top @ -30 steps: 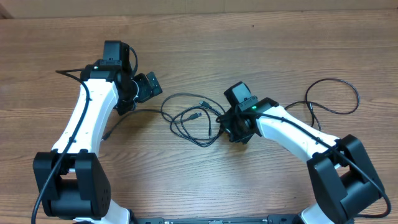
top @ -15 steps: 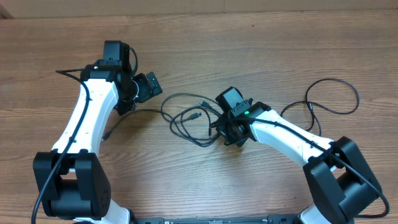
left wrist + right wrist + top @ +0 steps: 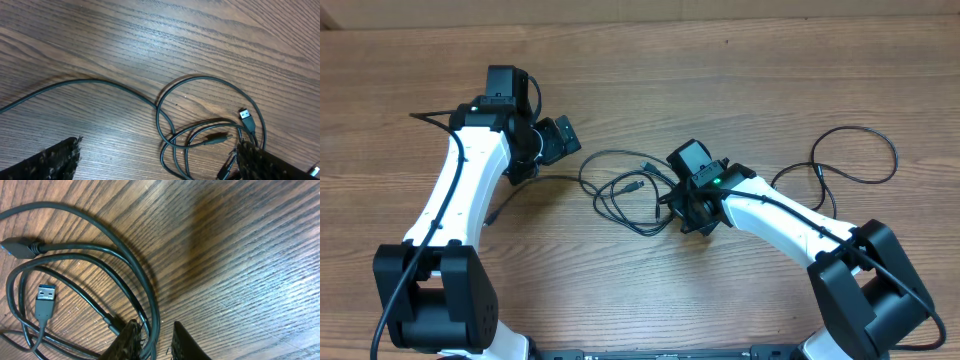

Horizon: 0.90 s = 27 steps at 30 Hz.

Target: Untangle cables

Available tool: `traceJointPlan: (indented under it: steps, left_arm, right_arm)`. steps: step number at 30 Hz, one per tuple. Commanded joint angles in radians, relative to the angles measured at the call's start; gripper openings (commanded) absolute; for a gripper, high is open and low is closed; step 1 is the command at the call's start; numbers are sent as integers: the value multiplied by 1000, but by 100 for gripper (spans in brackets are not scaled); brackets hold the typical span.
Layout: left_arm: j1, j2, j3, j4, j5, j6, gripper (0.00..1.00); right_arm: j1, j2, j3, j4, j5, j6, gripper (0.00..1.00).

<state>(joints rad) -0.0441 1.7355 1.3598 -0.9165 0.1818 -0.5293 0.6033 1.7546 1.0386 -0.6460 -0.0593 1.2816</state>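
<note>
Your right fingers (image 3: 187,342) slid left, closing round cables (image 3: 45,296), can't tell if gripped; left fingers (image 3: 50,160) wide open. Untangling barely started.

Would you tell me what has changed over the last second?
The right arm swung left, bringing the right gripper up to the cable bundle. Its fingers now straddle strands at the bundle's right edge. The left gripper, wide open, and the bundle itself stayed put.
</note>
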Motion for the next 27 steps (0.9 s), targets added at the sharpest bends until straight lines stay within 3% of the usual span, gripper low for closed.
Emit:
traceJointPlan:
  steps: [1,27]
  left_arm:
    - [-1,10,-7,1,-9,-13,100]
    - [-1,10,-7,1,-9,-13,99]
  right_arm:
    - [4,29,-5,14,16,8,20]
    - [4,48,-5,24,33,35,14]
